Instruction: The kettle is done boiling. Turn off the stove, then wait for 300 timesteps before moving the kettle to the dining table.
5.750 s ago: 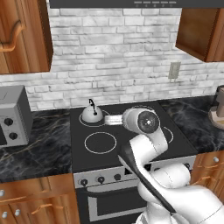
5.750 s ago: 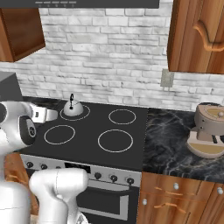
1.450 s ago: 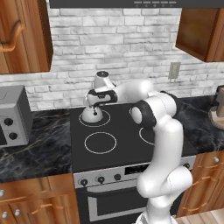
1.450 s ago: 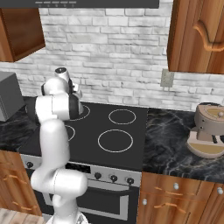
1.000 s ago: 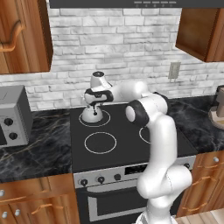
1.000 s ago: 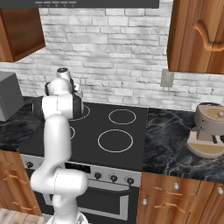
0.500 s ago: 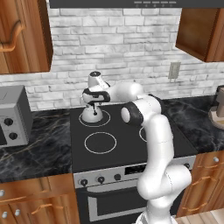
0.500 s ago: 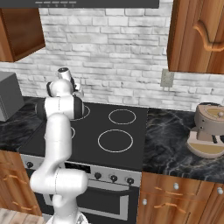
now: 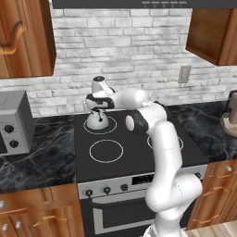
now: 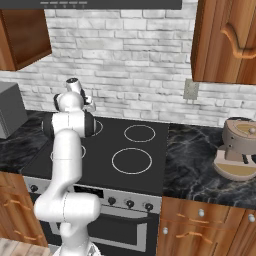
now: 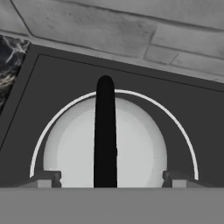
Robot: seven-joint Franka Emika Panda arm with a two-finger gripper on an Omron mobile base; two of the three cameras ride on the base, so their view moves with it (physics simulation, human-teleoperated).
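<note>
The kettle (image 9: pixel 98 121) sits right under the gripper (image 9: pixel 97 110), on the back-left burner of the stove (image 9: pixel 139 157) near the brick wall. Seen from the hand, the gripper's fingers (image 11: pixel 47 178) stand spread wide, one on each side of the kettle's black arched handle (image 11: pixel 105 135), apart from it. The kettle is squat, silvery-white and domed.

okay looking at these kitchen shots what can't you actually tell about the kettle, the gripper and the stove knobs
- Kettle: in the right base view the arm's white links cover it; the hand view cuts off its lower half at the bottom edge.
- Gripper: in the left base view the hand's body hides the fingertips, so contact with the black handle cannot be judged.
- Stove knobs: too small in both base views to read their positions.
</note>
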